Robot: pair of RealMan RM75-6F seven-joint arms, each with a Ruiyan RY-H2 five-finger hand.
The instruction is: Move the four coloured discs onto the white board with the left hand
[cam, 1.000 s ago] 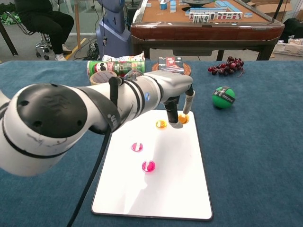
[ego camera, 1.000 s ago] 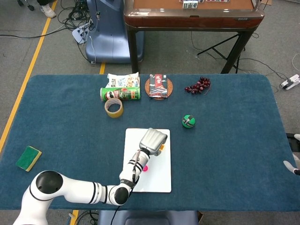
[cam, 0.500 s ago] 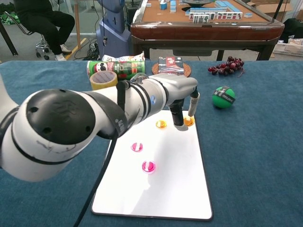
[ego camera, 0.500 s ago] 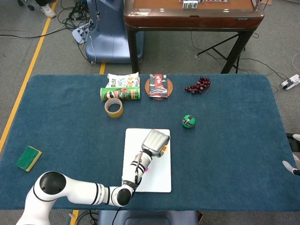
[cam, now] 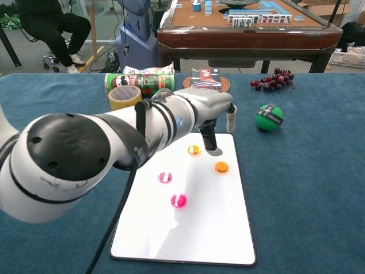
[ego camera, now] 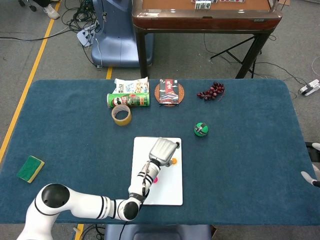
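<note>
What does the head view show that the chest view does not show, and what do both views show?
Only the head view shows the green and yellow sponge near the table's left edge. Only the chest view shows all four discs clearly: the yellow disc, the orange disc and two pink discs. Both show the white rectangular board, the left hand above it holding nothing, and the green ball.

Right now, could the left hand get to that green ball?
Probably yes. The left hand hangs over the far end of the white board, holding nothing, and the green ball sits just beyond the board's right edge with only bare table between them.
</note>
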